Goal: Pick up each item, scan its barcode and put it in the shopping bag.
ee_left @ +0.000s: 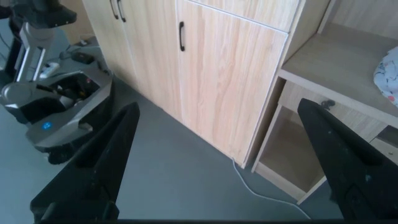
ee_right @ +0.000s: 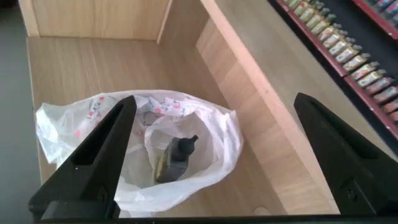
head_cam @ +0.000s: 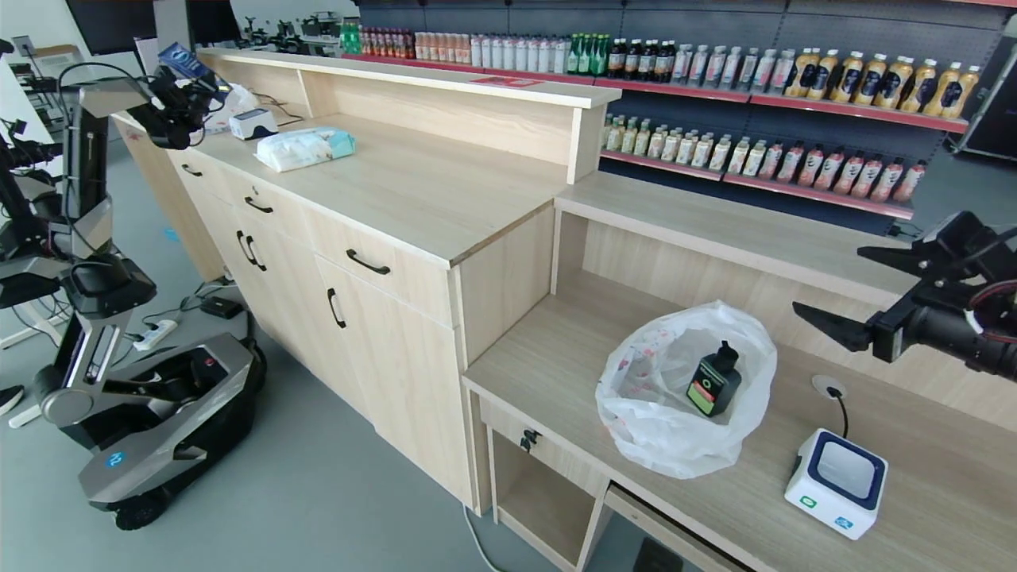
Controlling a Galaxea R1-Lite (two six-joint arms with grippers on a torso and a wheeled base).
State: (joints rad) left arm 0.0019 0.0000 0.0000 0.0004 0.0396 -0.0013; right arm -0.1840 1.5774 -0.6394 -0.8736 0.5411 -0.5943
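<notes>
The dark bottle (head_cam: 715,385) lies inside the shopping bag (head_cam: 659,433) on the low bench (head_cam: 548,361); the right tool (head_cam: 828,283) hangs over it, spread wide and empty. Best leave it there and draw the tool away without snagging the plastic

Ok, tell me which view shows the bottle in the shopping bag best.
The head view: the dark bottle leans in the open shopping bag, label visible. The right wrist view sees it from above, among bag folds. The left wrist view catches a bag edge.
</notes>
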